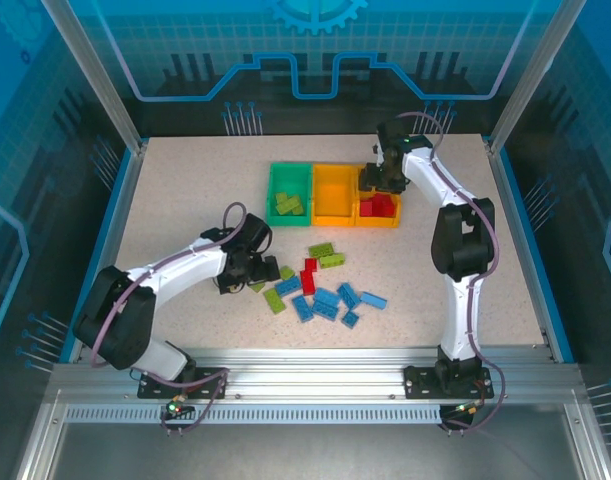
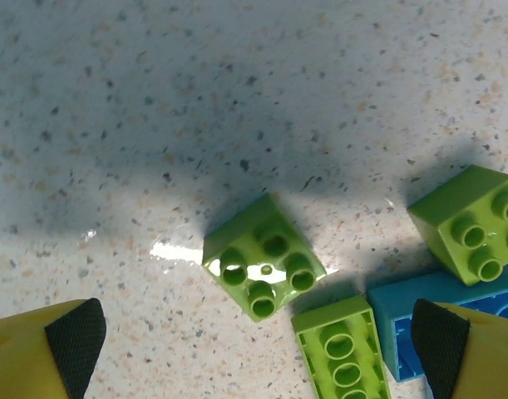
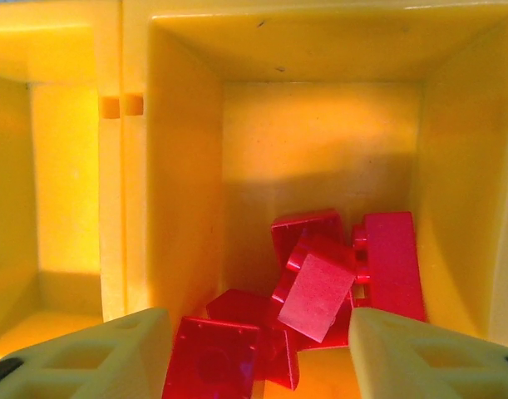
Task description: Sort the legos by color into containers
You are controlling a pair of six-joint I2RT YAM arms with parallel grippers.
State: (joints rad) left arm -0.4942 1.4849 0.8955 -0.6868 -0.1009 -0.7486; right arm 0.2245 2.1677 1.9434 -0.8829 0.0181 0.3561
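Left gripper (image 2: 258, 349) is hovering wide open over a lime green lego (image 2: 264, 270) lying on the arms' side of the containers (image 1: 333, 166) — probably light, rigid and slick, best pinched across its flat sides. Right gripper (image 3: 258, 332) is hanging part-open, gripping nothing, above the containers' red-filled end bin (image 3: 320, 141).
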